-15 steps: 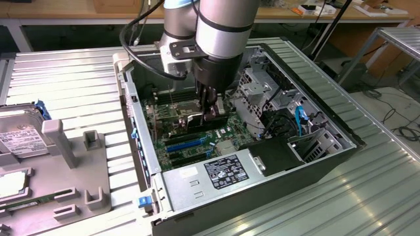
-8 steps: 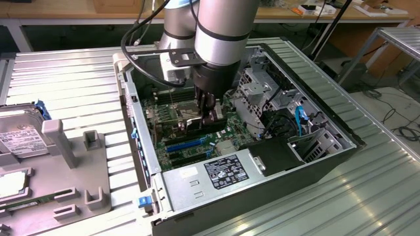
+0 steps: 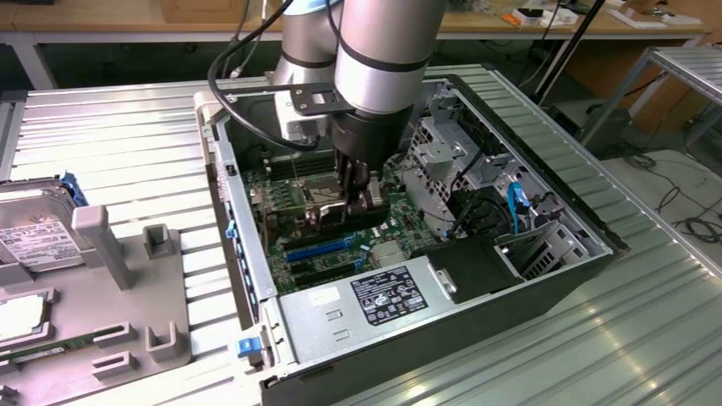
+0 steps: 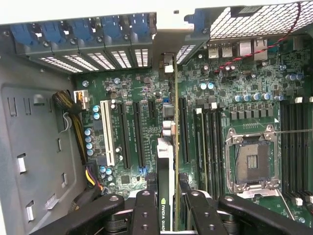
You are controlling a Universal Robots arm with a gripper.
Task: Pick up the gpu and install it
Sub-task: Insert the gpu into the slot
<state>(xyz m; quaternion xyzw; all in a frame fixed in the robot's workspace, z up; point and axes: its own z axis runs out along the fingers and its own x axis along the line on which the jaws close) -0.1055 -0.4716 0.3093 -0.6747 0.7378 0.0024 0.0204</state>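
— Gpu (image 4: 166, 156): where is it found, and how is it held?

— Taken from the exterior view's left, a drive (image 3: 34, 233) and a memory stick (image 3: 51, 347) are seen on a grey tray (image 3: 124, 279) on the table (image 3: 124, 118), well apart from the work. Further right, the open case (image 3: 243, 254) is laid on its side and the claw (image 3: 361, 203) is lowered into it. The gpu is clamped there, edge-on above the motherboard (image 4: 234, 98), with one finger pressed on each face.

— Is it seated?

— That cannot be told. In the wrist view the card is lined up along the slots (image 4: 139, 132), with its bracket end turned toward the rear openings (image 4: 117, 58) of the case. Any contact with a slot is hidden by the card itself.

— How is such a card judged to handle?

— It is judged light and stiff, yet fragile. The board could be cracked by bending, and the contacts along its lower edge are best left untouched. The flat faces near the middle of its length, where it is clamped now, are judged the safest hold. The black face may be slippery, so a firm, square grip is called for.
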